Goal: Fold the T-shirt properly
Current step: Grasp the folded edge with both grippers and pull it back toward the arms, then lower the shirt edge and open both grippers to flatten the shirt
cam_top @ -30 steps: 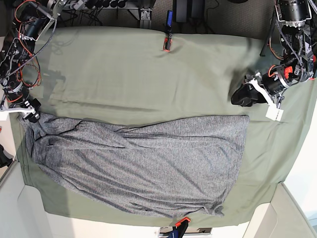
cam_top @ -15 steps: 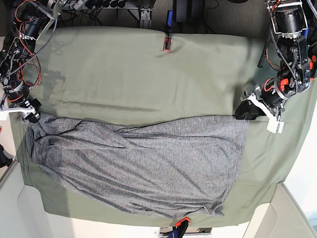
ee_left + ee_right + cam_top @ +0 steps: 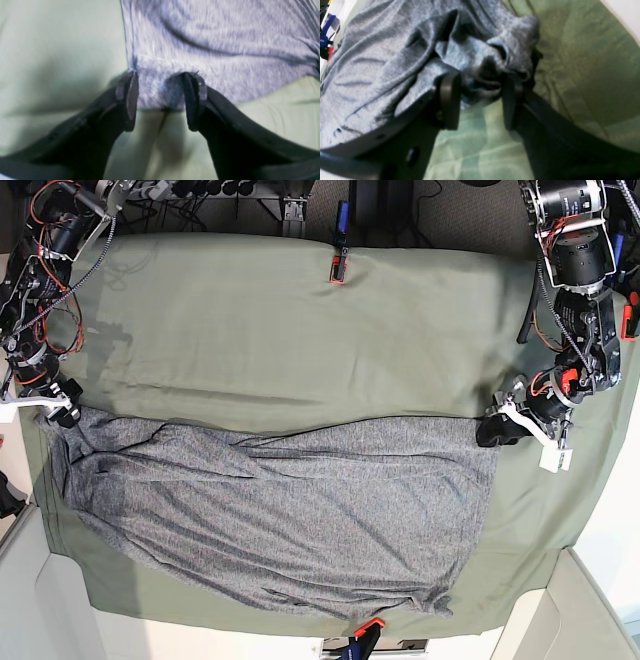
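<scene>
Left wrist view: the left claw [image 3: 160, 100] stands open astride the corner of the heather-grey knit T-shirt [image 3: 220, 45], gripping nothing yet. Right wrist view: the right claw [image 3: 477, 100], jaws apart, brackets a bunched fold. Base view: the left claw has dropped from the far right to the shirt's corner on the olive-green covered bench [image 3: 300, 320], so a two-corner lift looks imminent.

We see our left pincer [image 3: 160, 100] spread open at frame centre, the T-shirt [image 3: 220, 45] corner between its fingers [image 3: 131, 95], green cloth [image 3: 57, 62] beneath.

One T-shirt [image 3: 280, 510], one green cloth [image 3: 270, 330], two orange clamps [image 3: 337, 268], two end effectors [image 3: 495, 428].
</scene>
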{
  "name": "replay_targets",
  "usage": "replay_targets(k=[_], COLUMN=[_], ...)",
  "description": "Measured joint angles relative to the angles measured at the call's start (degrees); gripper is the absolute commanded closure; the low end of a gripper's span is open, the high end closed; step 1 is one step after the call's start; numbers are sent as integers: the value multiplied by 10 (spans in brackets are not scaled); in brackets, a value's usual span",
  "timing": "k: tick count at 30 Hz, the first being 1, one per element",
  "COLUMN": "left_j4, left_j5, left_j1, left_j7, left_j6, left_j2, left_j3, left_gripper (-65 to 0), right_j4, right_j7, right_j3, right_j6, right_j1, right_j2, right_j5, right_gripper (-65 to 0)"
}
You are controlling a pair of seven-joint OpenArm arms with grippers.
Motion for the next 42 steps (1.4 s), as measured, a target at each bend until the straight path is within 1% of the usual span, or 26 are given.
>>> replay_targets(k=[1, 2, 4, 5, 6, 8, 9, 11, 15, 18, 20, 22, 26, 30, 33, 35, 40, 42], left_j4=[0, 0, -1, -1, -1, 0, 1, 11, 68, 108, 118, 129, 180, 231, 260, 280, 320, 325], left_j5=[6, 14, 26, 29, 32, 45, 49, 52, 40, 6, 2, 2, -1, -3, -19, -34, -35, -36], left_j1=[0, 0, 2, 2, 2, 0, 0, 2, 8, 36, 59, 78, 111, 161, 189, 206, 250, 270], left_j7=[-1, 0, 0, 0, 0, -6, -9, -5, 28, 30, 33, 37, 42, 56, 84, 93, 101, 102], left_j6=[0, 0, 0, 0, 0, -2, -3, -7, -10, -12, -13, -12, -11, -14, -13, -14, -14, -16], left_j2=[0, 0, 0, 0, 0, 0, 0, -9, -53, -89, -103, -109, -118, -130, -138, -141, -145, -153], left_j3=[0, 0, 9, 14, 19, 23, 23, 25, 24, 25, 25, 26, 26, 23, -3, -28, -98, -115], left_gripper=[-247, -179, -13, 0, 0, 0, 0, 0, 0, 0, 0, 0, 0, 0, 0, 0, 0, 0], right_j4=[0, 0, 0, -2, -3, -3, -3, -3, 9, 28, 35, 40, 51, 68, 99, 126, 165, 172], right_j7=[0, 0, 1, 2, 4, 3, 2, -14, -43, -59, -78, -88, -89, -91, -99, -99, -102, -106], right_j3=[0, 0, 0, 0, 0, 0, 0, 0, -1, -1, -1, 0, -3, -1, -2, -3, -3, -2], right_j6=[0, 0, 0, 9, 30, 71, 78, 80, 111, 116, 120, 125, 131, 133, 139, 144, 144, 146], right_j1=[0, 0, 0, -1, -1, -1, 0, 5, 1, -14, -25, -35, -55, -99, -130, -144, -169, -175], right_j2=[0, 0, 0, 0, -1, -2, -2, 0, 19, 41, 51, 54, 59, 72, 68, 70, 99, 109], right_j5=[0, 0, -4, -7, -10, -9, -9, 7, 50, 74, 84, 96, 111, 122, 135, 141, 142, 142], right_gripper=[-234, -194, -85, -16, 0, 0, 0, 0, 0, 0, 0, 0, 0, 0, 0, 0, 0, 0])
